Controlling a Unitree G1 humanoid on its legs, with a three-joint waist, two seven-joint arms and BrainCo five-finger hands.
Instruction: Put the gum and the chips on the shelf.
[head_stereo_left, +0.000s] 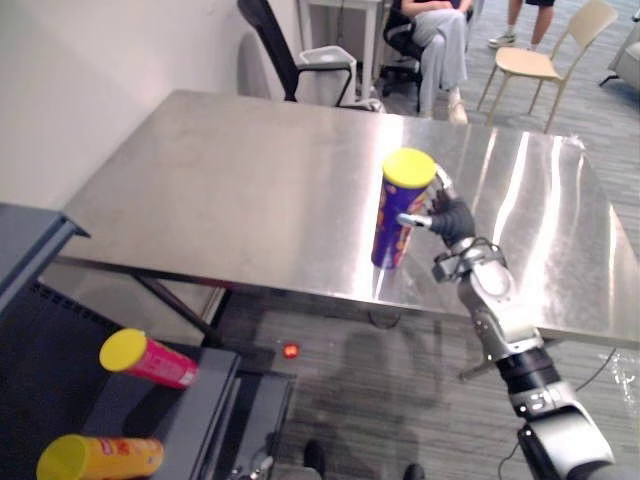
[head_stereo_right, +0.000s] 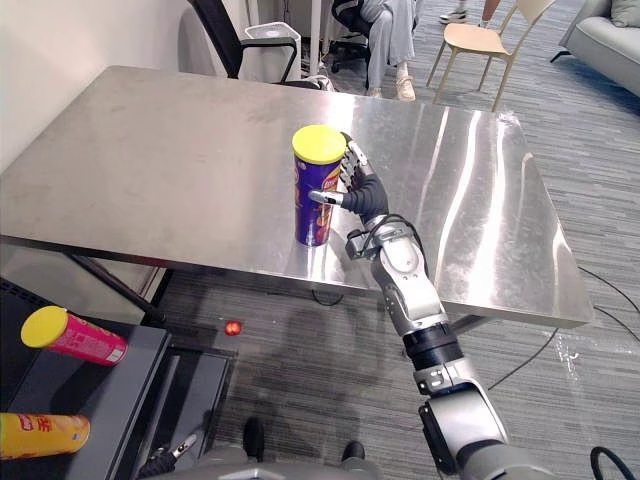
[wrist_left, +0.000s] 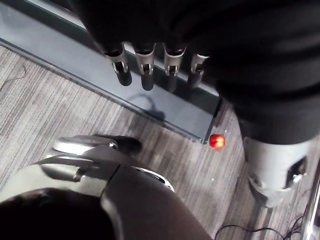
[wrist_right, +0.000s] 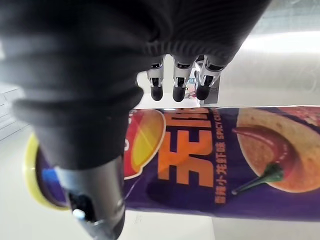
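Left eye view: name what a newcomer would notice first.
A purple can with a yellow lid stands upright near the front edge of the steel table, with the right hand open round it. At lower left, a pink can and a yellow can stand on the dark shelf. A small red ball lies on the floor beside the shelf, and the open left hand hangs above the shelf's lower ledge.
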